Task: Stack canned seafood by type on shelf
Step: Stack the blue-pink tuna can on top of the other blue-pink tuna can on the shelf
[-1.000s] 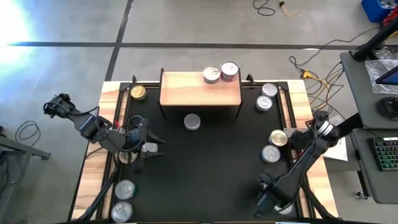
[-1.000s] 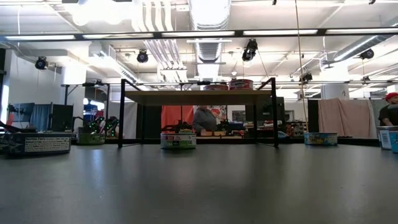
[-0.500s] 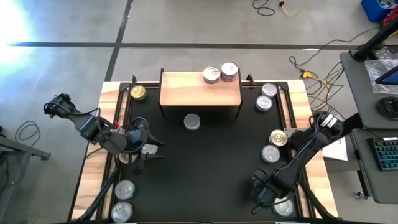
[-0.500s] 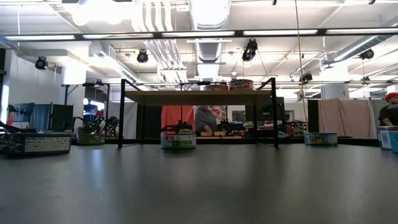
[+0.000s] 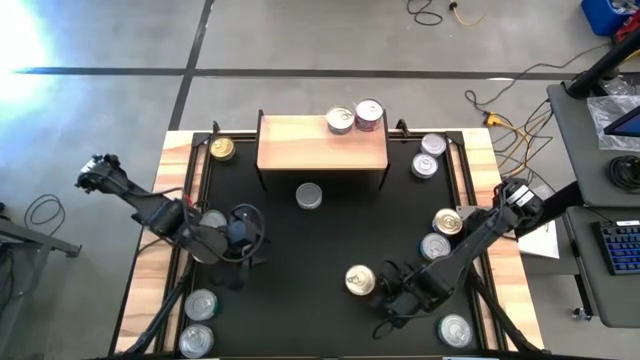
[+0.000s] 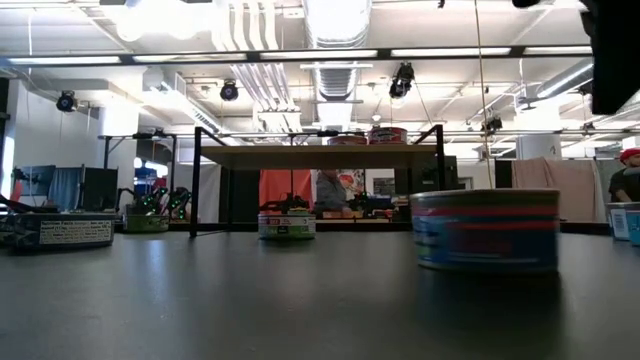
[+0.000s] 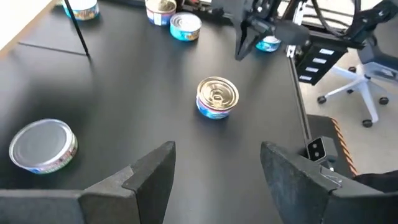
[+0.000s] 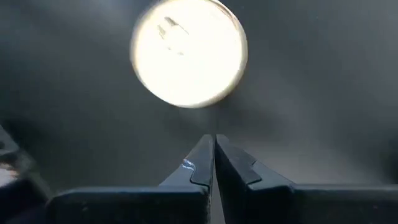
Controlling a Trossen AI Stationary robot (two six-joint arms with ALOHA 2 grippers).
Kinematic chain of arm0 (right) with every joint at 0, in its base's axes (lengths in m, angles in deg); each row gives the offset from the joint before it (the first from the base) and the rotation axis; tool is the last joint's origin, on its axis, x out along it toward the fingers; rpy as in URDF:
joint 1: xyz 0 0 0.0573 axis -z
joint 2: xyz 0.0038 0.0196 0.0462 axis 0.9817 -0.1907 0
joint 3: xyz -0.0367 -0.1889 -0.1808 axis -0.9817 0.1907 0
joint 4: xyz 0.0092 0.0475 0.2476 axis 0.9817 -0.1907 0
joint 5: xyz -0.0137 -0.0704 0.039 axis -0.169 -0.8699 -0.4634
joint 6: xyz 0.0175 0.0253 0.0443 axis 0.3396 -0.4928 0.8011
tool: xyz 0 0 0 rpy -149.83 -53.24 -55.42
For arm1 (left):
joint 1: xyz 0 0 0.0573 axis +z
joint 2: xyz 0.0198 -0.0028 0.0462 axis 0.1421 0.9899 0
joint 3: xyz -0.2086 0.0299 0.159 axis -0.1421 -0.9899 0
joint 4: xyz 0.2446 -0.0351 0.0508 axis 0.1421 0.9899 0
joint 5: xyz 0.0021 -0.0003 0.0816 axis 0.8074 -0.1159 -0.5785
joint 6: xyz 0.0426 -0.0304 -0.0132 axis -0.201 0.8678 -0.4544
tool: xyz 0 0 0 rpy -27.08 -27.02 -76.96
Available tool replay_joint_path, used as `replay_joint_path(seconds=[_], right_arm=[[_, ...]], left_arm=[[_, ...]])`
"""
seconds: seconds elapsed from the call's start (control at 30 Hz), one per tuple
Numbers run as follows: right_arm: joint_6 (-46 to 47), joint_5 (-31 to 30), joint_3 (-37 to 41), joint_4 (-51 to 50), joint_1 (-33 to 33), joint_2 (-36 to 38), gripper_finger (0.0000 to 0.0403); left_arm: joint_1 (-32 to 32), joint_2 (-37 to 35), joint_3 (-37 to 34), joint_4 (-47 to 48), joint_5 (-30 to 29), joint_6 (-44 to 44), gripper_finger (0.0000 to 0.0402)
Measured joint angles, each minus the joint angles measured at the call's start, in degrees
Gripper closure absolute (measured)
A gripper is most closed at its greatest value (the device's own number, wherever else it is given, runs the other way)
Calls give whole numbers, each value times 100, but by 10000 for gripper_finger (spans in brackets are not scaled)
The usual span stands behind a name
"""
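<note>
In the high view, the shelf (image 5: 322,143) stands at the upper centre of the frame on the black mat (image 5: 320,250), with 2 cans (image 5: 354,117) side by side on the right part of its top board. One silver-lidded can (image 5: 309,195) sits on the mat just below the shelf's front edge. A gold-lidded can (image 5: 222,149) lies at the upper left beside the shelf, 2 silver cans (image 5: 429,156) at the upper right, and 1 gold-lidded and 1 silver can at the middle right edge. 2 silver cans (image 5: 199,320) rest at the lower left, and 1 (image 5: 454,330) at the lower right.

A gold-lidded can (image 5: 359,280) with a blue and red side label stands alone on the mat at the lower centre; in the low view it (image 6: 486,229) fills the right of the frame, upright.

The right gripper (image 5: 385,300) is low over the mat just right of that can, its fingers (image 8: 211,165) pressed tightly together and holding nothing; its wrist view shows the bright lid (image 8: 188,51) just ahead of the tips, not touching.

The left gripper (image 5: 250,228) hovers at the left centre of the mat, its fingers (image 7: 149,171) parted about halfway with nothing between them. A silver can (image 5: 212,218) lies just beside it.
</note>
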Motion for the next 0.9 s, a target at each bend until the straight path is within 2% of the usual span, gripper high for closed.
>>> replay_joint_path(seconds=[0.13,0.23,0.43,0.53,0.7,0.8,0.9], right_arm=[[-6,441,197,-132,0,-42,394],[-72,498,459,145,43,-150,394],[-323,457,870,842,363,-416,394],[-614,211,935,904,642,-507,394],[-2007,-308,937,1721,1432,-542,394],[-3009,-285,937,2764,1865,-519,394],[-3609,-114,823,3107,2079,-460,394]], left_arm=[[18,208,0,23,219,-71,179],[105,389,-2,70,241,-196,179],[356,866,-2,55,477,-563,179],[385,1086,57,15,603,-663,179],[389,1309,257,-77,796,-672,180],[392,1359,360,5,890,-680,180],[391,1345,401,225,920,-567,180]])
